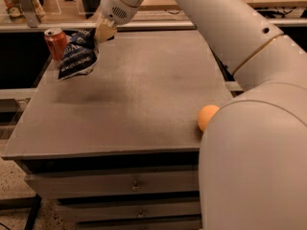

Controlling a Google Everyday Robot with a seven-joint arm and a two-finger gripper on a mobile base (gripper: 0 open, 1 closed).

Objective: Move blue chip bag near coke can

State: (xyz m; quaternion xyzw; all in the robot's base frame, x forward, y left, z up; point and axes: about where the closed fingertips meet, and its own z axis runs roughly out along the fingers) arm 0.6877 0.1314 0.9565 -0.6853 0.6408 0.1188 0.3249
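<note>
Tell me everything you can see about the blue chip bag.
The blue chip bag is crumpled dark navy foil with white lettering and pale edges. It hangs tilted from the hand, which grips its upper right corner above the table, far left. It is right beside the coke can; contact is unclear.

One camera, close and high over the counter's [153, 90] near edge, faces its far side. The gripper [101, 33] pinches the blue chip bag [76, 59] above the counter's far-left corner.
</note>
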